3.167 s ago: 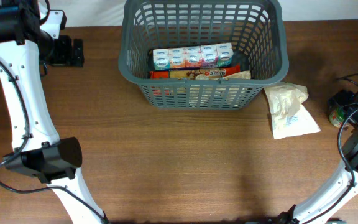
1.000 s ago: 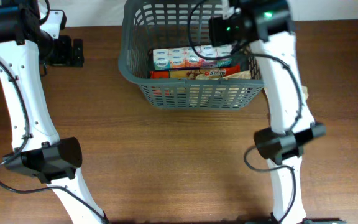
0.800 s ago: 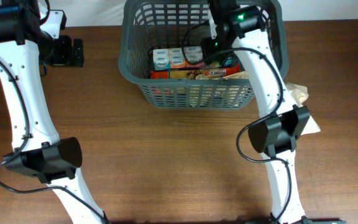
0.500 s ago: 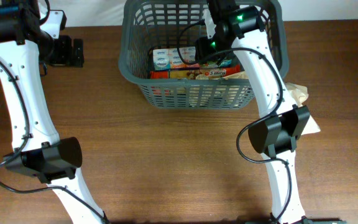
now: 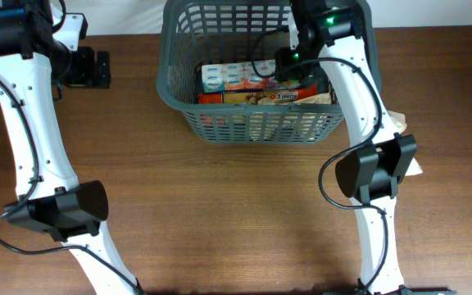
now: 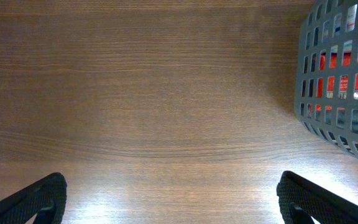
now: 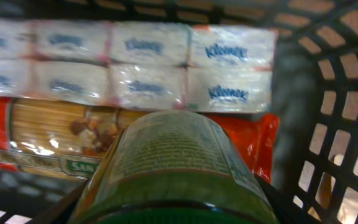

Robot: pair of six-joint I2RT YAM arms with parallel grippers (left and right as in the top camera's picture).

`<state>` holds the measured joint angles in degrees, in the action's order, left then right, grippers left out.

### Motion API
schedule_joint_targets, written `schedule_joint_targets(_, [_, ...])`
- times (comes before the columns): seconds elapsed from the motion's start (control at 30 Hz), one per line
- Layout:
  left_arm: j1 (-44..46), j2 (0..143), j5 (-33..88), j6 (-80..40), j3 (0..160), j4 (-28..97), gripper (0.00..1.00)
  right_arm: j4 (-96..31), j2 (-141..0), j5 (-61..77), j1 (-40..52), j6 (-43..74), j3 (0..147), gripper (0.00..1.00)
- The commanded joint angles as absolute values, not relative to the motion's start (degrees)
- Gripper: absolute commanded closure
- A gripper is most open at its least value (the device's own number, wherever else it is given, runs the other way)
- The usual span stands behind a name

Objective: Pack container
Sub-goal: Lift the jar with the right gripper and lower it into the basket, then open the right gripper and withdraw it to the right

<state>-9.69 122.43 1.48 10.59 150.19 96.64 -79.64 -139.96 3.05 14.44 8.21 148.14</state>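
Container [image 5: 252, 123] at far middle of surface [image 5: 220, 213]; Kleenex tissue packs [image 7: 142, 62] and red pasta packet [image 7: 48, 134] cover base. Right gripper [image 5: 292, 64] inside it, jaws clamped on green-labelled jar [image 7: 173, 162] above packet, near right wall. Cream bag [image 5: 398, 123] lies outside, partly behind right arm [image 5: 359, 106]. Left gripper [image 6: 176, 202] over surface to left, jaws wide apart, empty.

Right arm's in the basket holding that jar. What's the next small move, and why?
Probably lower the green jar onto the pasta packet beside the tissues in the basket, then open the right pincer. The jar hangs above the tissues and pasta.
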Motion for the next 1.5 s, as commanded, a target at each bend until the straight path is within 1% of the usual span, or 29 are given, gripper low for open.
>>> schedule_joint_targets(0.0, [-9.9,122.9,1.9,9.9,149.9,96.7,0.01,-79.5,-140.2,2.5,14.7,9.1,148.0,0.65])
schedule_joint_targets(0.03, [-9.9,122.9,1.9,9.9,149.9,96.7,0.01,-79.6,-140.2,2.5,14.6,9.1,148.0,0.41])
schedule_joint_targets(0.1, [-9.9,122.9,1.9,9.9,149.9,96.7,0.01,-79.6,-140.2,2.3,14.6,9.0,148.0,0.26])
schedule_joint_targets(0.13, [-9.9,122.9,1.9,9.9,149.9,96.7,0.01,-79.4,-140.2,2.1,14.5,9.0,148.0,0.21])
schedule_joint_targets(0.17, [-9.9,122.9,1.9,9.9,149.9,96.7,0.01,-79.2,-140.2,2.0,14.4,9.0,148.0,0.18])
schedule_joint_targets(0.27, [-9.9,122.9,1.9,9.9,149.9,96.7,0.01,-79.3,-139.9,2.1,13.7,9.2,149.1,0.15])
schedule_joint_targets(0.4, [-9.9,122.9,1.9,9.9,149.9,96.7,0.01,-80.7,-137.7,2.3,12.6,9.5,153.5,0.15])
schedule_joint_targets(0.57, [-9.9,122.9,1.9,9.9,149.9,96.7,0.01,-83.7,-130.5,2.2,8.9,9.5,164.6,0.15])
schedule_joint_targets(0.67, [-9.9,122.9,1.9,9.9,149.9,96.7,0.01,-84.6,-125.9,1.3,4.7,9.5,170.7,0.11])
schedule_joint_targets(0.73, [-9.9,122.9,1.9,9.9,149.9,96.7,0.01,-85.2,-122.7,0.2,1.0,9.5,173.1,0.1])
schedule_joint_targets(0.83, [-9.9,122.9,1.9,9.9,149.9,96.7,0.01,-86.5,-119.4,-3.4,-4.6,9.5,173.6,0.1])
schedule_joint_targets(0.93, [-9.9,122.9,1.9,9.9,149.9,96.7,0.01,-90.1,-119.2,-6.5,-12.0,9.6,173.4,0.09])
schedule_joint_targets(1.0, [-9.9,122.9,1.9,9.9,149.9,96.7,0.01,-91.1,-119.8,-6.0,-16.9,12.5,171.3,0.05])
schedule_joint_targets(1.03, [-9.9,122.9,1.9,9.9,149.9,96.7,0.01,-90.9,-120.3,-4.0,-20.6,13.1,168.1,0.03])
schedule_joint_targets(1.07, [-9.9,122.9,1.9,9.9,149.9,96.7,0.01,-90.5,-120.5,-3.2,-21.6,13.2,166.7,0.02])
schedule_joint_targets(1.1, [-9.9,122.9,1.9,9.9,149.9,96.7,0.01,-88.8,-121.3,0.4,-24.6,13.2,162.0,0.0])
schedule_joint_targets(1.17, [-9.9,122.9,1.9,9.9,149.9,96.7,0.01,-86.6,-122.1,6.0,-27.0,12.2,155.0,0.01])
schedule_joint_targets(1.23, [-9.9,122.9,1.9,9.9,149.9,96.7,0.01,-85.7,-122.9,9.6,-28.1,9.8,147.7,0.01])
schedule_joint_targets(1.27, [-9.9,122.9,1.9,9.9,149.9,96.7,0.01,-85.6,-123.0,10.7,-28.2,7.5,143.0,0.07])
schedule_joint_targets(1.37, [-9.9,122.9,1.9,9.9,149.9,96.7,0.01,-84.9,-123.1,11.0,-27.3,3.2,132.5,0.07])
schedule_joint_targets(1.47, [-9.9,122.9,1.9,9.9,149.9,96.7,0.01,-84.4,-123.0,10.8,-26.6,0.8,126.5,0.07])
